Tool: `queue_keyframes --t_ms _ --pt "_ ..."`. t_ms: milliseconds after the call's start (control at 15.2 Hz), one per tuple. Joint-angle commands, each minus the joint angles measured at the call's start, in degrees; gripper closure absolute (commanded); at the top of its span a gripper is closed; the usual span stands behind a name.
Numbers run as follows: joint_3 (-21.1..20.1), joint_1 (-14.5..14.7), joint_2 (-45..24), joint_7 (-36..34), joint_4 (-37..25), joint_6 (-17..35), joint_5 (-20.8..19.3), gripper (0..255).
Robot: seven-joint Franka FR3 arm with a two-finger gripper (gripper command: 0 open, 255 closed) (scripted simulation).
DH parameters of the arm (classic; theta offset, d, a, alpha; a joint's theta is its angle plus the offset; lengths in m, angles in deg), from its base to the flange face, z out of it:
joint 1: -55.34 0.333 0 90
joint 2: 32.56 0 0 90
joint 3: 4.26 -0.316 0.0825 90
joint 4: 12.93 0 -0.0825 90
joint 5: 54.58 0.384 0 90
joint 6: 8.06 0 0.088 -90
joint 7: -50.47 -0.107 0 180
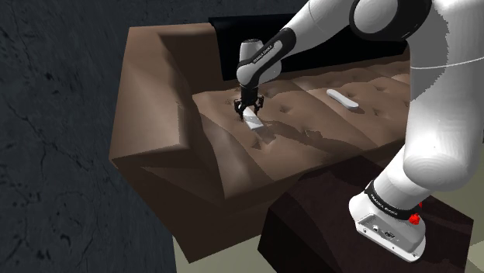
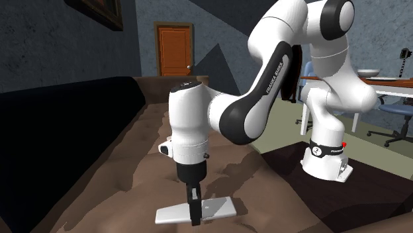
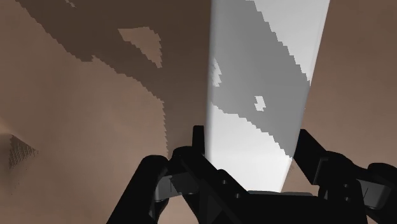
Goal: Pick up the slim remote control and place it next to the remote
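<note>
slim remote in claw, brown sofa

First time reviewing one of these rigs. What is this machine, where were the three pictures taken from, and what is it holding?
It is a white robot arm on a dark box, reaching over a brown sofa. One camera looks down from beside the box, another faces the arm along the sofa, and the third rides on the hand. Its black gripper clasps a white slim remote by its long edges. A second remote, also white, lies further along the seat.
</note>
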Motion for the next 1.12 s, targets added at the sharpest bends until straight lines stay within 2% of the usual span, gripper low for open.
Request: queue_keyframes --t_ms 0,858,1056 --pt "0.0 0.0 1.2 0.0 0.1 -1.2 0.0 255" --pt "0.1 0.1 7.2 -0.1 -1.2 -8.4 -0.2 255" --pt "1.1 -2.1 10.5 3.2 3.7 -6.8 0.0 255"
